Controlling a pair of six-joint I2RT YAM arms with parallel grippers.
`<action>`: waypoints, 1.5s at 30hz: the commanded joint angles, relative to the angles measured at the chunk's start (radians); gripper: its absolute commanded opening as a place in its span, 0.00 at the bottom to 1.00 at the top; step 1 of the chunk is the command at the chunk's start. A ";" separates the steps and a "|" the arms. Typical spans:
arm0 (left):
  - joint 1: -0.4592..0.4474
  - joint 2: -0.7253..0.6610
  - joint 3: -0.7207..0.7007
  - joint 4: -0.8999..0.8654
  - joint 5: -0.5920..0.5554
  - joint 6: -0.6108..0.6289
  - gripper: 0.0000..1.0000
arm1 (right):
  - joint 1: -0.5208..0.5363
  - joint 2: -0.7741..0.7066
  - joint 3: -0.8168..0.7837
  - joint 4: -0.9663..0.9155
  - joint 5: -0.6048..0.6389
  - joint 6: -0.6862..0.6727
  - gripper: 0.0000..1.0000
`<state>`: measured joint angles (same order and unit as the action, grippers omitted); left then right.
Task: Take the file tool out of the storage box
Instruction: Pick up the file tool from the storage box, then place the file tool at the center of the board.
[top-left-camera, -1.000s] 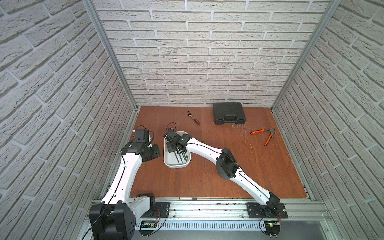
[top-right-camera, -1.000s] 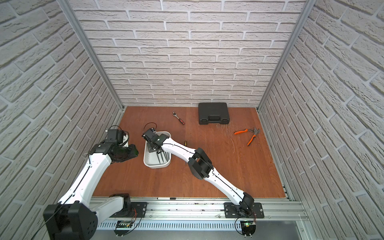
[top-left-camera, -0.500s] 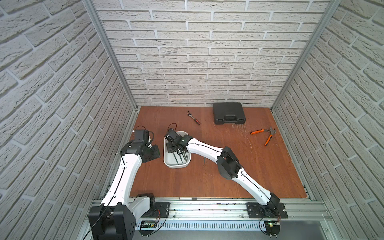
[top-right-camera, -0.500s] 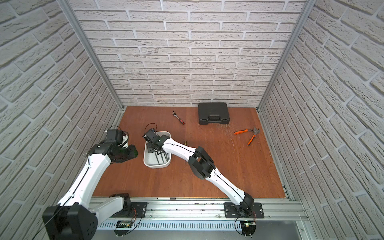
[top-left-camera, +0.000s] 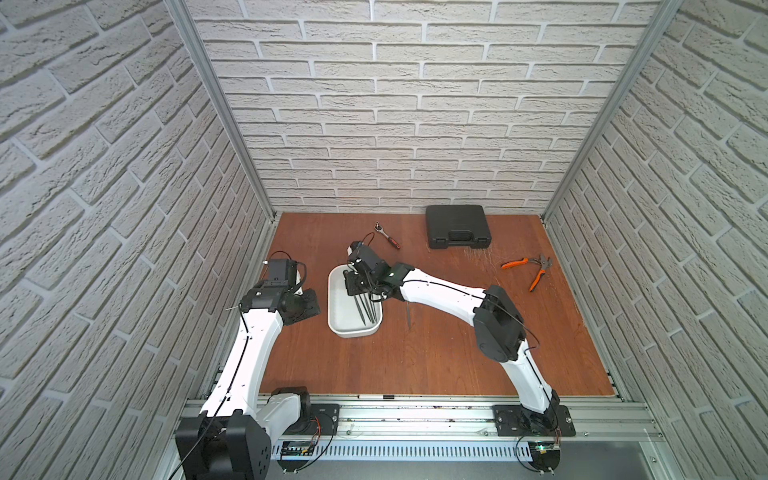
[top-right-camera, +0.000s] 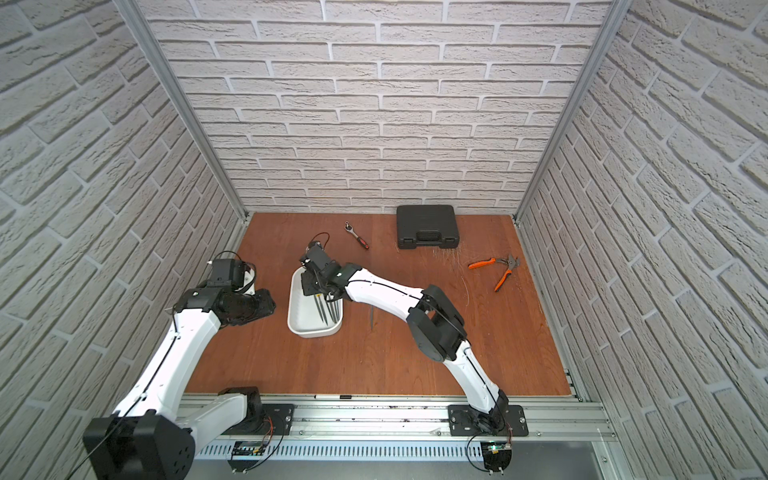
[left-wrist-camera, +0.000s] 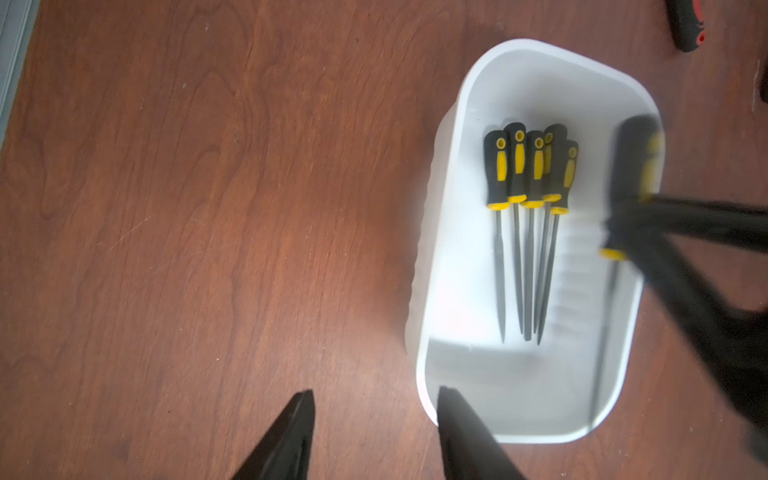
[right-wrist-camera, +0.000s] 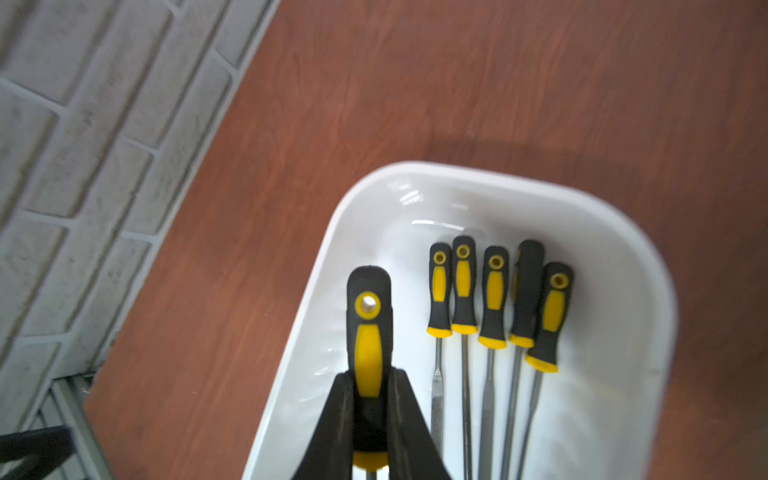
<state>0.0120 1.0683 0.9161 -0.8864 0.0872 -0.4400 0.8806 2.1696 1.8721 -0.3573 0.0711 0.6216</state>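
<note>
The storage box (top-left-camera: 332, 299) is a shallow white tub left of the table's middle, seen in both top views (top-right-camera: 293, 303). Several black-and-yellow files (right-wrist-camera: 494, 291) lie side by side in it. My right gripper (right-wrist-camera: 369, 378) is shut on the handle of one file tool (right-wrist-camera: 368, 324), held just above the box near one long wall. In the left wrist view that file (left-wrist-camera: 631, 166) is blurred. My left gripper (left-wrist-camera: 376, 392) is open and holds nothing. It hovers low at the box's near left corner (left-wrist-camera: 428, 395).
One grey file (top-left-camera: 408, 316) lies on the table right of the box, partly under my right arm. A black tool case (top-left-camera: 457, 226), a ratchet wrench (top-left-camera: 388, 237) and orange pliers (top-left-camera: 528, 270) lie toward the back and right. The left brick wall is close to the left arm.
My right gripper's jaws have closed on the file's handle. My left arm has stayed nearly where it was, but my right gripper has moved back and to the right with the file.
</note>
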 joint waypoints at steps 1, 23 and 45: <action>0.003 -0.017 0.010 0.005 0.005 -0.002 0.54 | -0.051 -0.112 -0.092 0.092 0.062 -0.014 0.03; -0.012 0.004 -0.030 0.062 0.026 -0.036 0.54 | -0.183 -0.198 -0.350 -0.183 0.294 -0.018 0.03; -0.012 0.005 -0.033 0.055 0.019 -0.029 0.54 | -0.202 -0.079 -0.379 -0.158 0.231 0.057 0.03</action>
<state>0.0040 1.0706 0.8944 -0.8406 0.1059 -0.4686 0.6834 2.0747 1.4975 -0.5354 0.3061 0.6590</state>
